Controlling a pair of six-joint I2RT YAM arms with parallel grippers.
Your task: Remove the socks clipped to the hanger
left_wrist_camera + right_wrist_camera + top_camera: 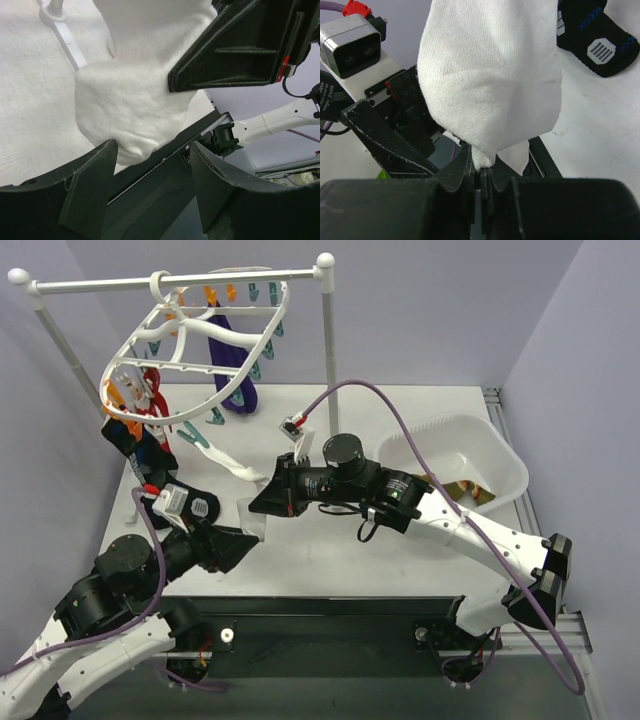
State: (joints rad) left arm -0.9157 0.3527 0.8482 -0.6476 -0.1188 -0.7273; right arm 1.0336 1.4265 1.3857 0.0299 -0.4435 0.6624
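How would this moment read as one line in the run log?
right claw: shut on white sock | left claw: open, near sock | white sock: pulled taut from hanger, apparently not yet unclipped

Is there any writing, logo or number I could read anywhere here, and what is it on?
No words or numbers can be read in any view.
Black-navy fabric sock with blue chevron marks: a pale grey patch with a row of vertical bars, a symbol only, no letters.
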